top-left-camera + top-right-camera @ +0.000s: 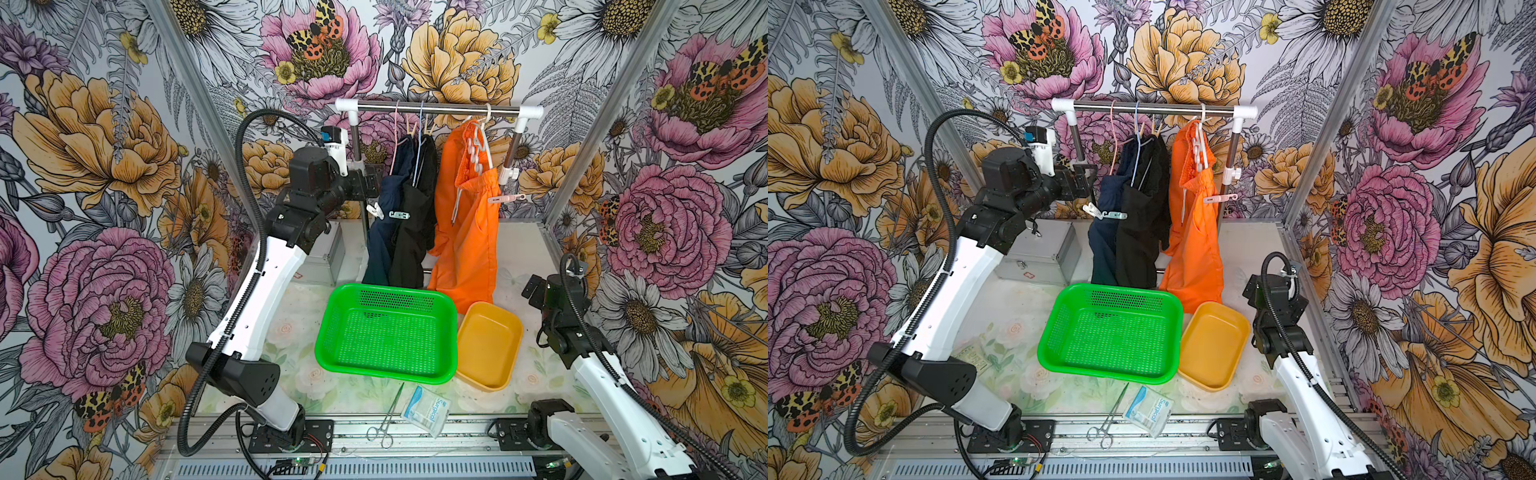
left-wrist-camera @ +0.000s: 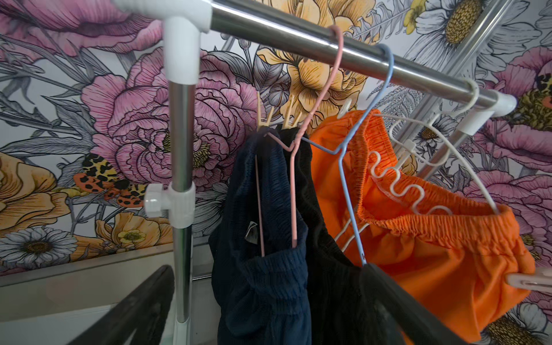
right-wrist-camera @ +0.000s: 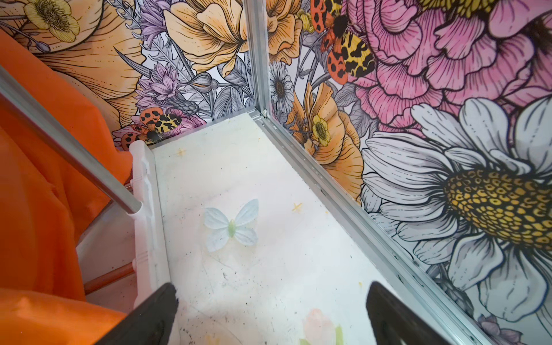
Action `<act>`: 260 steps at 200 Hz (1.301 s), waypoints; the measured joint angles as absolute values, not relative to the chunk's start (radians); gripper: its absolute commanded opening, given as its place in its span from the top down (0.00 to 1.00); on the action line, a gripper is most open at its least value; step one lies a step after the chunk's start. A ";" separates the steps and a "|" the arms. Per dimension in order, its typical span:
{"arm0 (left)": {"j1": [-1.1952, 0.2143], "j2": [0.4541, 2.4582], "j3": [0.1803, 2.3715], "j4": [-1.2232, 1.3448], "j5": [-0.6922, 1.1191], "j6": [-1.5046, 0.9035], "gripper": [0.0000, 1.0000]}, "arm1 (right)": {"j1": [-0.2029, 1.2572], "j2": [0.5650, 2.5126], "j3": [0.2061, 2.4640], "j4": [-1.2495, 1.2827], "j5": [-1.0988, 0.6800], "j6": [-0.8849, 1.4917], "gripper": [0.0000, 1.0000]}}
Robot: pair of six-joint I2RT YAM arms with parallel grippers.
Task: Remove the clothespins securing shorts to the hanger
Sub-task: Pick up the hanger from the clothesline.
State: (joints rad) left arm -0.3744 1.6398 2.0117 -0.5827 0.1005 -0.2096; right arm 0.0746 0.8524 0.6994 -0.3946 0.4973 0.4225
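Observation:
Navy shorts, black shorts and orange shorts hang on wire hangers from a steel rail. Two wooden clothespins stand at the top of the dark pairs. Lower down, a white clothespin and a grey-teal one grip them. A pink clothespin pinches the orange waistband. My left gripper is open just left of the navy shorts, its black fingers either side of the cloth, above the white clip. My right gripper hangs open over the mat, right of the orange shorts.
A green basket and a yellow tub sit on the table in front of the rack. Steel forceps and a surgical packet lie near the front edge. A metal case stands behind my left arm. The rack's left post is close to my left fingers.

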 measured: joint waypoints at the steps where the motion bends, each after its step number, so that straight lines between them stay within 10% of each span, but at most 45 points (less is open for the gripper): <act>1: -0.376 1.645 2.018 -0.586 0.103 -0.210 0.01 | 0.076 0.853 0.701 -0.398 0.497 0.423 0.00; 220: -0.377 2.119 2.585 -0.789 0.249 -0.210 0.69 | 0.107 0.851 0.723 -0.489 0.505 0.425 0.00; 260: -0.378 2.160 2.629 -0.788 0.248 -0.210 0.98 | 0.107 0.834 0.723 -0.489 0.505 0.418 0.00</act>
State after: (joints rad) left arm -0.3779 2.1597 2.6286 -0.7883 0.2481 -0.2104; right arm 0.1066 0.8337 0.7231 -0.4892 0.5045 0.4179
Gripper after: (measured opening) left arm 0.100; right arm 0.998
